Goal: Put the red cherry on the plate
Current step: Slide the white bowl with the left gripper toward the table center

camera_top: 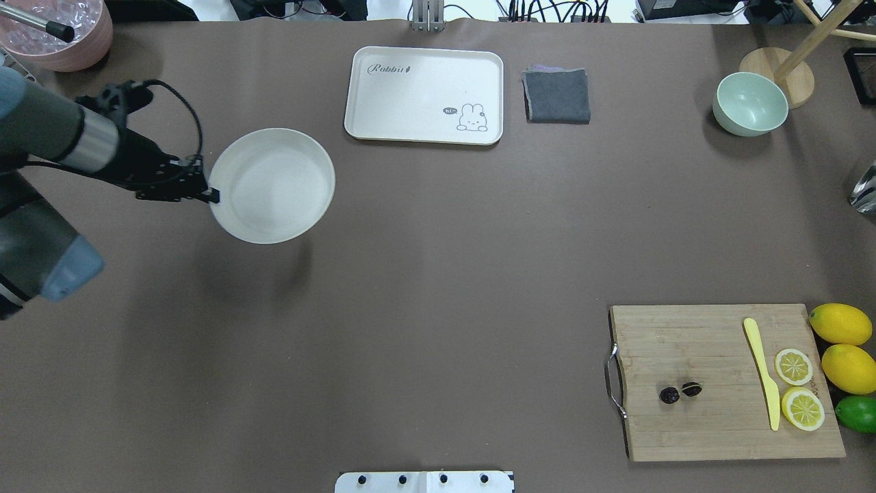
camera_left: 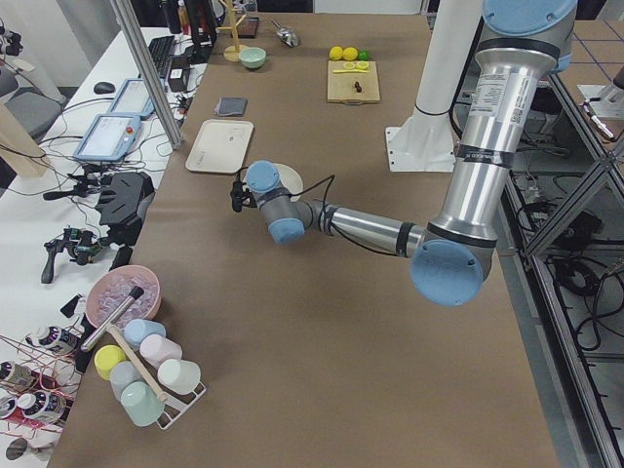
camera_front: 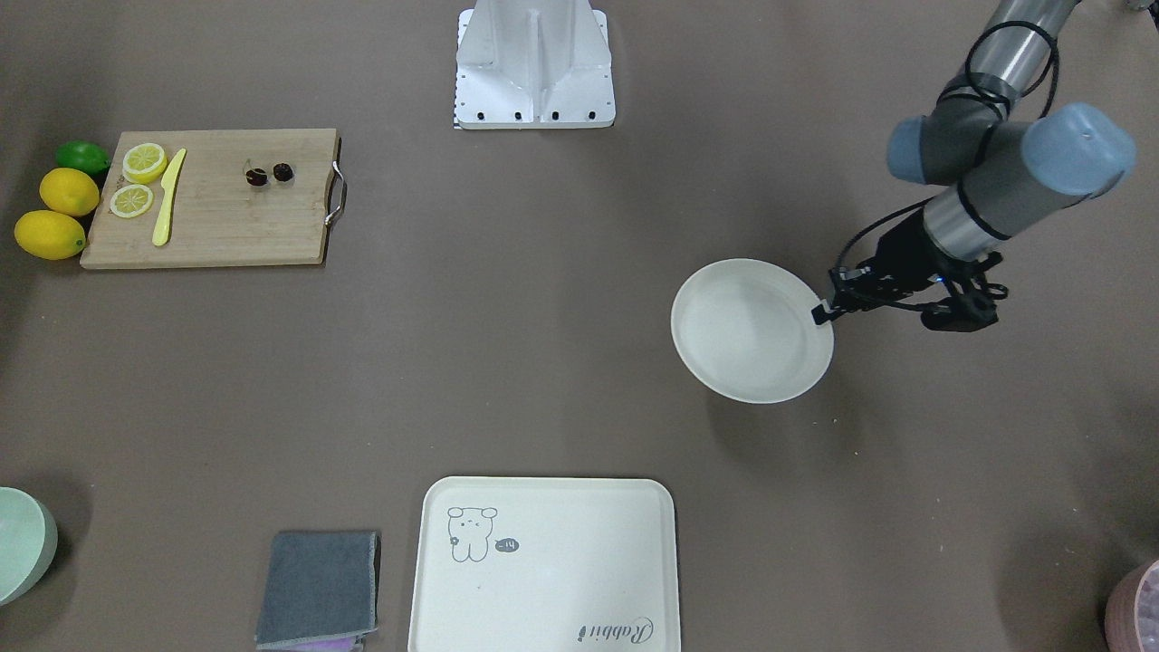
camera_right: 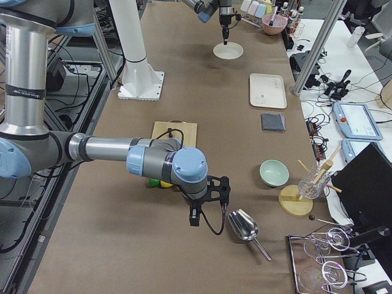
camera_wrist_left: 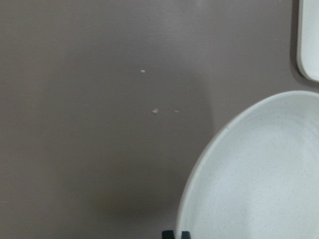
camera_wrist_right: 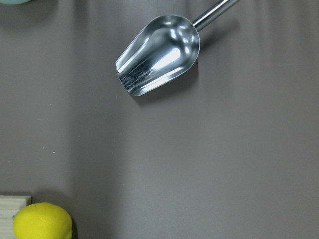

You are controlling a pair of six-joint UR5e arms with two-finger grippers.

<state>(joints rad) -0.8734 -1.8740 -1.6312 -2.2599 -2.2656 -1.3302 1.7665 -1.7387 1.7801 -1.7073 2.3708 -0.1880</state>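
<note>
The red cherry (camera_front: 270,174) (camera_top: 679,392), two tiny dark fruits on a thin stem, lies on the wooden cutting board (camera_front: 217,231) (camera_top: 691,424). Far across the table is the round cream plate (camera_front: 751,330) (camera_top: 272,185). My left gripper (camera_front: 822,312) (camera_top: 213,196) is shut on the plate's rim at the edge nearest that arm. In the left wrist view, the fingertips (camera_wrist_left: 170,234) pinch close together at the plate (camera_wrist_left: 259,174) rim. My right gripper (camera_right: 195,217) hangs near a metal scoop (camera_right: 244,225) (camera_wrist_right: 159,55); it is open.
The board also holds a yellow knife (camera_top: 763,373) and two lemon slices (camera_top: 797,387). Two lemons (camera_top: 845,346) and a lime (camera_top: 857,413) lie beside it. A rabbit tray (camera_top: 424,94), grey cloth (camera_top: 556,96), mint bowl (camera_top: 749,103) and pink tub (camera_top: 58,31) line the far side.
</note>
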